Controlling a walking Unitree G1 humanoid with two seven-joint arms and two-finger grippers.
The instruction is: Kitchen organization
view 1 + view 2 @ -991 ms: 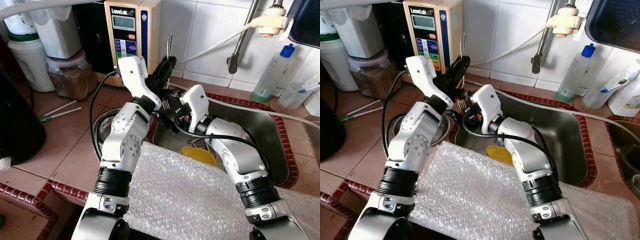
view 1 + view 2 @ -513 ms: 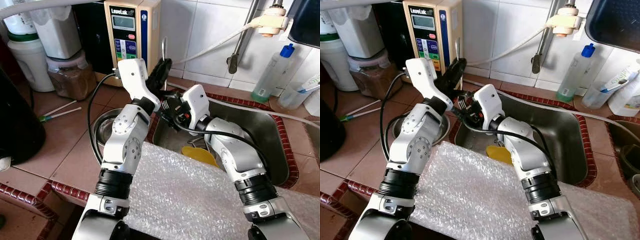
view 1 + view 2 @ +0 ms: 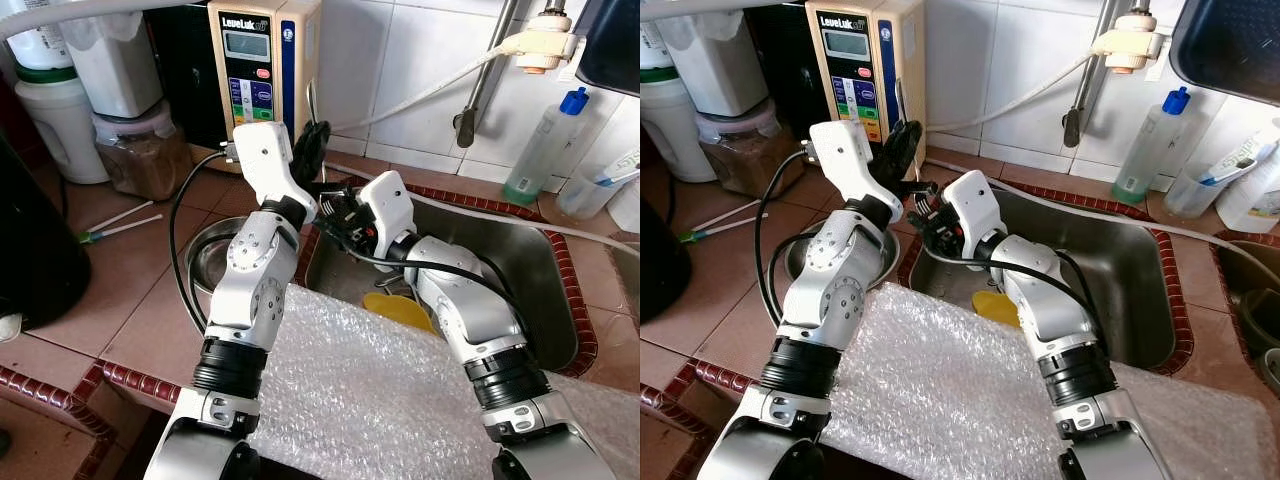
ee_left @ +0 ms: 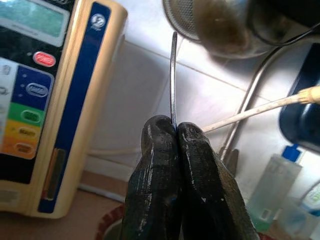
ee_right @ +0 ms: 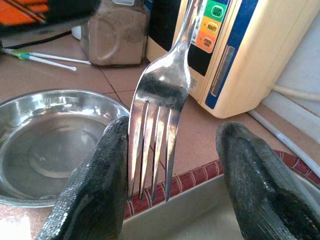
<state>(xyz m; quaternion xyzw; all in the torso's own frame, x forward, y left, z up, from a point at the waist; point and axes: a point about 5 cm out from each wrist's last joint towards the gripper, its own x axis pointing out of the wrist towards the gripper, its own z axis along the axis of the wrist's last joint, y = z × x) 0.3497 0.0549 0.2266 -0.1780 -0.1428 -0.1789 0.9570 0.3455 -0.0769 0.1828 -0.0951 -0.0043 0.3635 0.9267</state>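
Both grippers meet above the sink: keep your left gripper pinching the fork, right gripper spread wide.

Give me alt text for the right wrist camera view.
A steel fork hangs tines-down between the right gripper's open black fingers, over a tiled counter. Behind are a steel bowl and a beige water appliance.

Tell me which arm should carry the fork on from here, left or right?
Left, most likely. The left gripper is already shut on the fork, while the right gripper stands open around the tines, gripping nothing. The steel bowl lies on the left arm's side.
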